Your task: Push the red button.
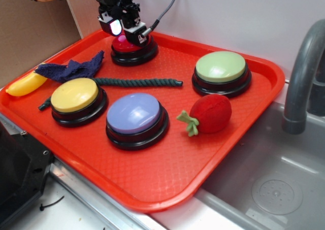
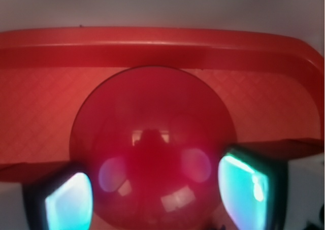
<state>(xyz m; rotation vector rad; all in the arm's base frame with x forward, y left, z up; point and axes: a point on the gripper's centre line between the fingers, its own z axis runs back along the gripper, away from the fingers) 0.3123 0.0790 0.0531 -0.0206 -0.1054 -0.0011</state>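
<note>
The red button (image 1: 129, 45), a glossy red dome on a black base, sits at the back of the red tray (image 1: 167, 176). My gripper (image 1: 125, 30) is directly over it, fingertips down at the top of the dome. In the wrist view the red button (image 2: 152, 138) fills the middle of the frame. My gripper (image 2: 160, 192) is open, with one lit finger pad on each side of the dome, the left (image 2: 68, 202) and the right (image 2: 246, 184). I cannot tell whether the fingers touch the cap.
On the tray are a yellow button (image 1: 75, 95), a purple button (image 1: 134, 113), a green button (image 1: 221, 67), a red plush strawberry (image 1: 210, 113), a dark rope (image 1: 137, 81) and a blue cloth (image 1: 73, 69). A yellow toy (image 1: 25, 84) lies at the left rim. A sink (image 1: 284, 184) and grey faucet (image 1: 302, 77) are at right.
</note>
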